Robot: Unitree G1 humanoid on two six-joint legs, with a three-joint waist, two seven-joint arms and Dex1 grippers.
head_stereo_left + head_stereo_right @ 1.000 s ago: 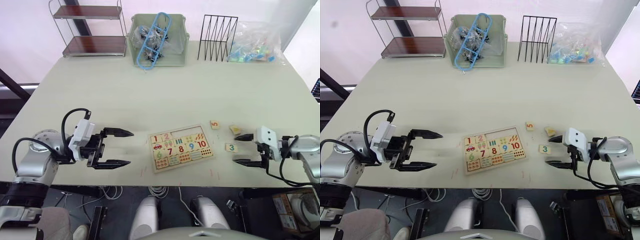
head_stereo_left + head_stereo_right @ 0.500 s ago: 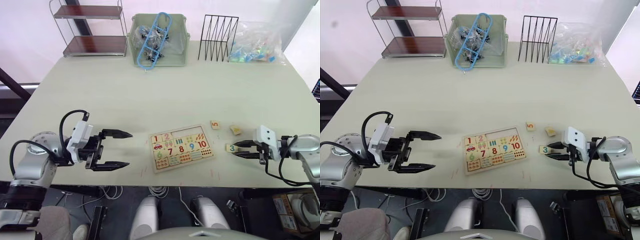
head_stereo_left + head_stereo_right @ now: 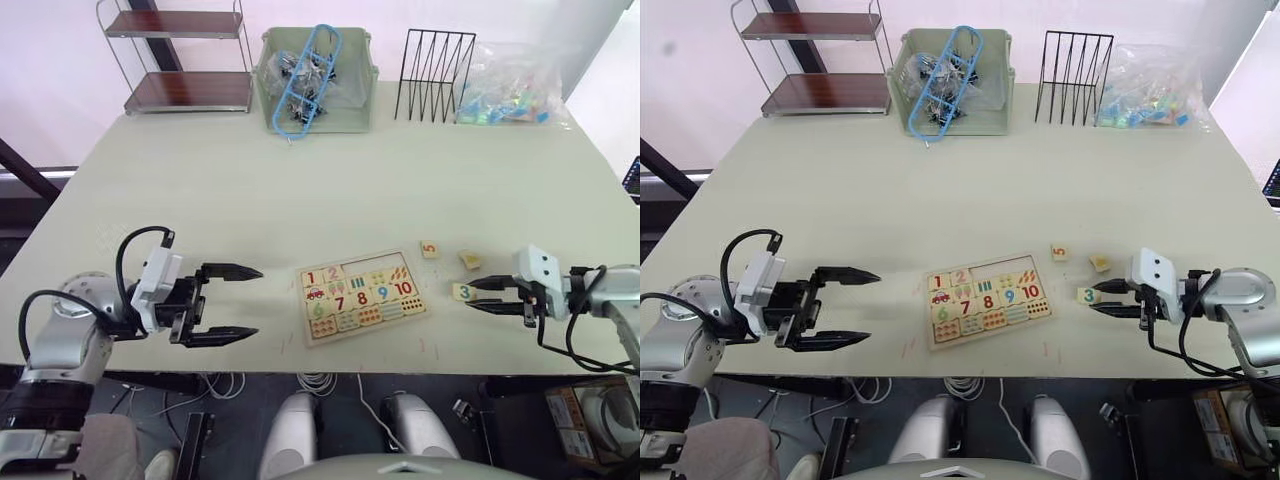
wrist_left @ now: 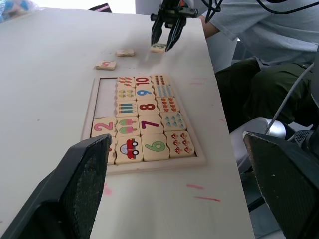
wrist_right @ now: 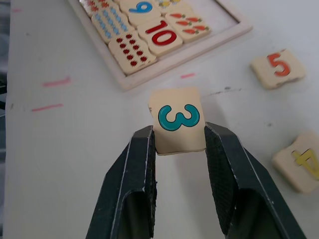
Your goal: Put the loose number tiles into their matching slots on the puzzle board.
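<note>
The puzzle board [image 3: 418,311] lies near the table's front edge, with tiles 1 and 2 seated in its top row and the matching slots [image 3: 367,266] beside them bare. My right gripper [image 3: 472,293] is shut on the loose tile with a teal 3 [image 5: 177,121], right of the board just above the table. The tile with an orange 5 [image 3: 430,248] and the tile with a yellow 4 [image 3: 470,260] lie loose just behind it. My left gripper [image 3: 259,301] hovers open and empty left of the board.
Along the far edge stand a two-tier shelf [image 3: 180,60], a green bin [image 3: 318,80] of clips, a black wire rack [image 3: 435,62] and a clear bag [image 3: 510,85] of colourful bits. A seated person [image 4: 259,50] is beyond the table's right edge.
My right gripper, open around the 3 tile a second ago, has closed on it and holds it. The left gripper stays open and has drifted slightly leftward.
</note>
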